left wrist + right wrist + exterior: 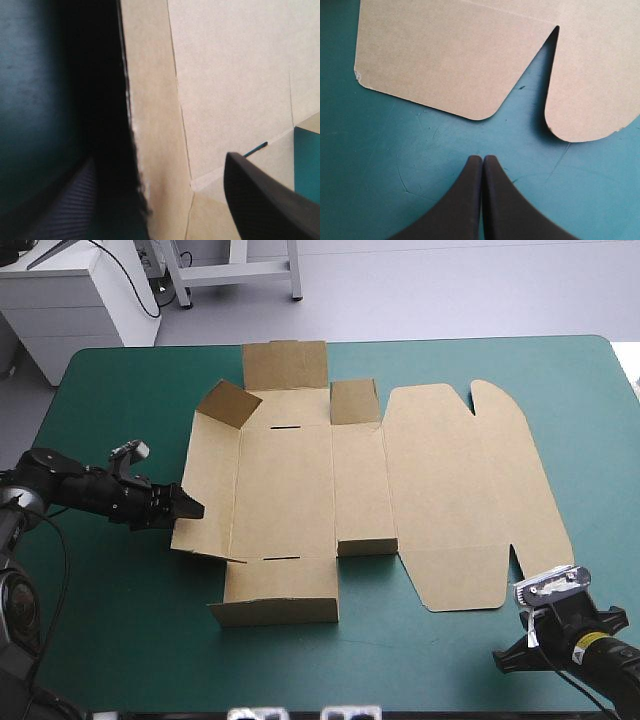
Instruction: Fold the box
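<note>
Teal-green counter (pixel 110 640) carries our brown box (pixel 290 490), mostly flat with few flaps raised, so we judge most folding undone; our left end effector (pixel 190 508) straddles its left wall (pixel 207 490), released, while our right end effector (pixel 482 160) sits clenched, empty, just short of the lid (pixel 455 60).

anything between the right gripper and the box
Nothing: only bare teal-green cover lies between the right gripper and the box, as the right wrist view shows.

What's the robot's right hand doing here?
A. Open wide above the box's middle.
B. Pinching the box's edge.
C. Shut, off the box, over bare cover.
C: the right hand has its fingers together over the teal-green cover, short of the box and its rounded flaps.
</note>
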Robot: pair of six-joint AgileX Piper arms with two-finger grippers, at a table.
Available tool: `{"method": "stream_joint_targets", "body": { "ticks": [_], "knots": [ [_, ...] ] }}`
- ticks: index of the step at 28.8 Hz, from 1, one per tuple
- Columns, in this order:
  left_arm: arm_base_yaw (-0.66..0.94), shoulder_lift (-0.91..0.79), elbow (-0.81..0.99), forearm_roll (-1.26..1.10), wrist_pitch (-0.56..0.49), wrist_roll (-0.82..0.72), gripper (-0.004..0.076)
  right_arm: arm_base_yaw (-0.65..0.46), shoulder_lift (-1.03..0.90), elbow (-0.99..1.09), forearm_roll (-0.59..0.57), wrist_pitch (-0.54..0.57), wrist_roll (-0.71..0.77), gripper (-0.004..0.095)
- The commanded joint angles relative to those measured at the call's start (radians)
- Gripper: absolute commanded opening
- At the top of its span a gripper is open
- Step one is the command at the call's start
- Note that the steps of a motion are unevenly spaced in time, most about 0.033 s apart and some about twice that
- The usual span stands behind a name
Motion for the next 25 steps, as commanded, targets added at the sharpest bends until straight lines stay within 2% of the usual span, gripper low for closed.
{"method": "stream_joint_targets", "body": {
  "ticks": [1,5,7,11,15,17,25],
  "knots": [
    [-0.043,0.002,-0.021,-0.065,-0.027,0.003,0.0512,0.001,0.005,-0.028,-0.009,-0.045,-0.008,-0.0014],
    [-0.058,0.027,-0.02,-0.106,-0.047,0.003,0.0511,0.001,0.005,-0.028,-0.009,-0.042,-0.008,-0.0014],
    [-0.058,0.034,-0.02,-0.14,-0.047,0.003,0.048,0.001,0.005,-0.028,-0.009,-0.042,-0.008,-0.0014],
    [-0.058,0.056,-0.02,-0.152,-0.034,0.003,0.0295,0.001,0.005,-0.028,-0.009,-0.042,-0.004,-0.0014],
    [-0.058,0.069,-0.02,-0.148,-0.007,-0.005,0.0068,0.001,0.005,-0.028,-0.009,-0.042,-0.004,-0.0014],
    [-0.058,0.073,-0.02,-0.148,-0.006,0.003,-0.0005,0.001,0.005,-0.028,-0.009,-0.042,-0.004,-0.0014],
    [-0.058,0.075,-0.02,-0.167,-0.021,0.085,-0.0006,0.001,0.005,-0.028,-0.009,-0.045,-0.004,-0.0014]
  ]
}}
